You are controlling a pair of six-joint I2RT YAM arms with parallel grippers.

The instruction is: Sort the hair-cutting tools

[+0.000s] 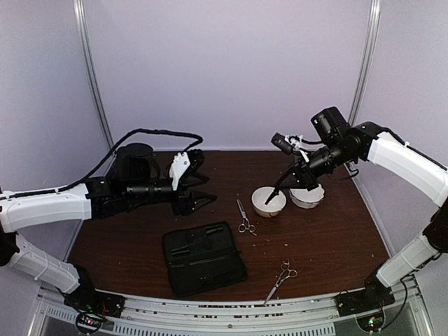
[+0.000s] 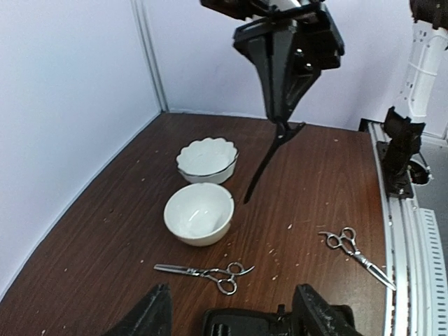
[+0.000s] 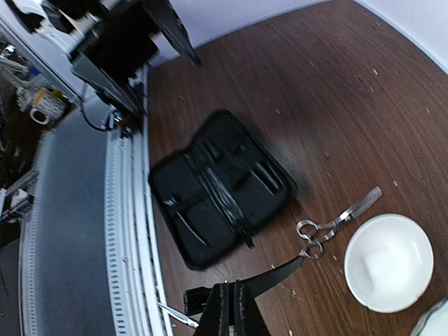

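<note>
My right gripper is shut on a thin dark stick-like tool and holds it slanted in the air above the plain white bowl. In the right wrist view the shut gripper grips the dark tool. One pair of silver scissors lies left of the bowl, but below it in the left wrist view. A second pair lies near the front edge. My left gripper is open and empty, above the table left of the first scissors.
A scalloped white bowl stands right of the plain one. An open black case lies front left, thin items in its pockets. The metal rail runs along the near edge. Walls close in the back and sides.
</note>
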